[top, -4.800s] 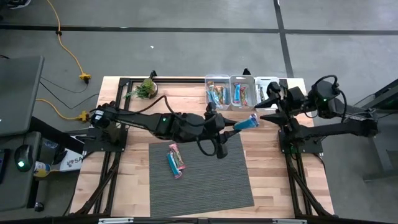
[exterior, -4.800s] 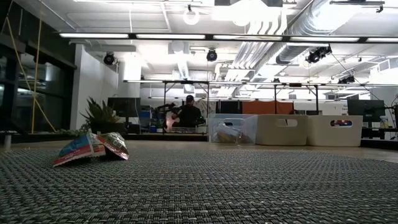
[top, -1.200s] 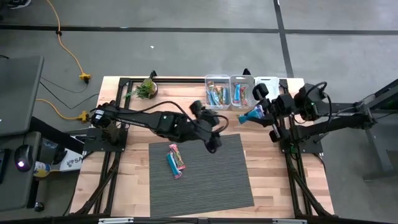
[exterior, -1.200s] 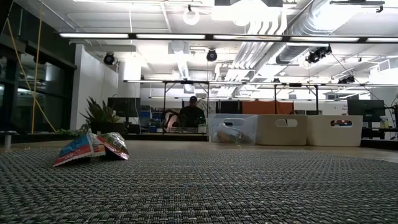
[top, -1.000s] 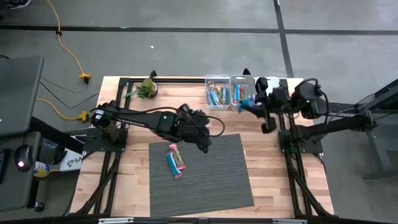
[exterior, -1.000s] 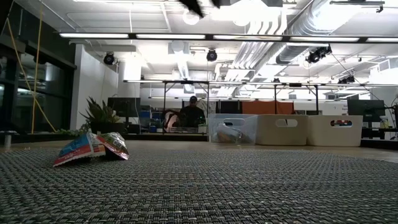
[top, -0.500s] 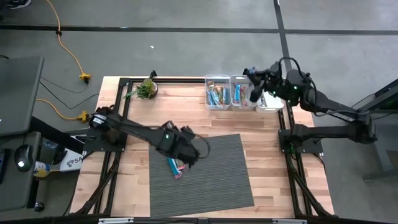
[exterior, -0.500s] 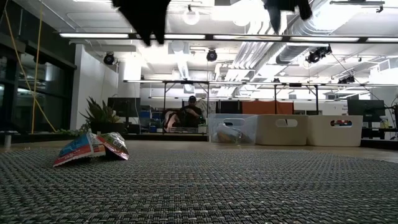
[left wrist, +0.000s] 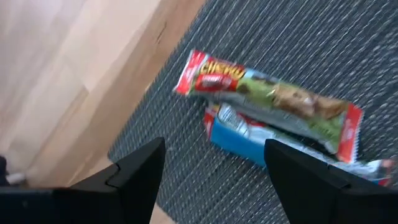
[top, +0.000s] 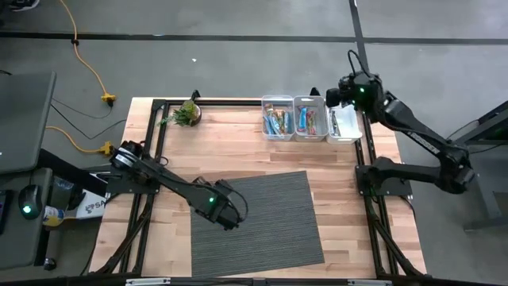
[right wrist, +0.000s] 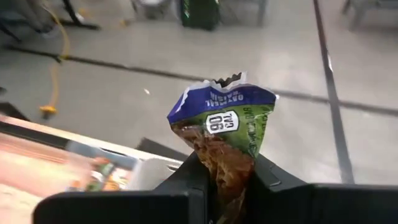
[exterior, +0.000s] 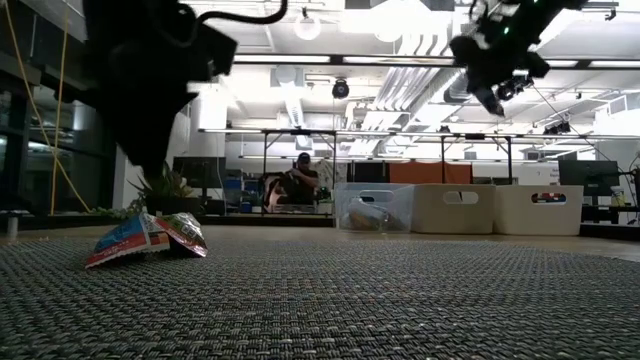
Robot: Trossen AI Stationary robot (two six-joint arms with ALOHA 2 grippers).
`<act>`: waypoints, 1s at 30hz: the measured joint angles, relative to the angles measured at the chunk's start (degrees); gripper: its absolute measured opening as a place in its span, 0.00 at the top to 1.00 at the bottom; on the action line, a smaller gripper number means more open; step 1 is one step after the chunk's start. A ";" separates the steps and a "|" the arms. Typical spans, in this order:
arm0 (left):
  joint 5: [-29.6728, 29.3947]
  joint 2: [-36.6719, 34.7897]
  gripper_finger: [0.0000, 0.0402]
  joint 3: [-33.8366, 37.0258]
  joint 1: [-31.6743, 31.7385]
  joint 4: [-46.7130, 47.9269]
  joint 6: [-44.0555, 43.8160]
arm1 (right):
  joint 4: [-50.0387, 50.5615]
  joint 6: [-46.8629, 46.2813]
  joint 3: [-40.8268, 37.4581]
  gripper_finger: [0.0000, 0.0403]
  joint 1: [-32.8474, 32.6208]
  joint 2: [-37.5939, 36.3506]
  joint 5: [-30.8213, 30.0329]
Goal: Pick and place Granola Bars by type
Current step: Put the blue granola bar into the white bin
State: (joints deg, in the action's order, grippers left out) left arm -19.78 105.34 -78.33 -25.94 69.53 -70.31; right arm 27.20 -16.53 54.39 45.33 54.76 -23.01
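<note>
Green and blue foil is pinched between the right gripper's [right wrist: 227, 177] fingers: one granola bar [right wrist: 225, 134] stands upright out of the clamped jaws, torn edge on top. This gripper [top: 343, 94] is now high above the far bins, approx. over the rightmost white bin [top: 344, 125]; a sec. ago it was higher, near the bins with the same bar. My judgement: the drop into a bin is the next step, w/ the bar not yet let go.

The left gripper [left wrist: 208, 171] has its fingers spread wide, holding nothing. It has come down over the two bars on the mat, a red-and-green bar [left wrist: 267, 99] lying partly on a light blue bar [left wrist: 249, 137]. Half a sec. ago it was still on its way there. So the next pick is prepared while the right arm delivers.

Outward: the grey woven mat [top: 278, 230] lies on the wooden table [top: 222, 143]. The clear bin [top: 277, 119] and middle bin [top: 309, 119] already hold sorted bars. A small potted plant [top: 187, 113] is at the far left corner. Behind, a big hall w/ ceiling lights, a person [exterior: 299, 184] seated far off.
</note>
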 joint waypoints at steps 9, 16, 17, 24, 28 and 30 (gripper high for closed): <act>0.04 0.00 0.32 1.05 -3.04 2.38 -4.18 | 0.51 -3.92 -0.02 0.92 7.27 12.68 4.68; 0.74 -0.04 0.35 -0.21 -5.61 7.52 -11.21 | 4.28 -8.12 -0.04 0.90 10.38 20.25 6.35; 0.55 -0.07 0.35 -0.55 -5.91 8.36 -12.00 | 5.15 -8.67 -0.04 0.90 11.00 21.11 6.35; -2.84 -0.07 0.37 -4.21 -6.80 14.48 -14.46 | 8.46 -10.30 -0.09 0.92 13.70 23.85 5.89; -4.77 -0.07 0.37 -6.30 -6.73 17.81 -14.48 | 8.59 -10.47 -0.34 0.90 13.47 23.96 6.01; -6.04 -0.07 0.37 -7.05 -6.71 18.66 -14.49 | 8.67 -10.51 -0.82 0.87 13.47 23.96 6.10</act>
State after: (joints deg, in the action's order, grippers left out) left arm -25.82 105.27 -85.37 -32.64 88.19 -84.81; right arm 35.88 -27.05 53.57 58.81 78.72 -16.91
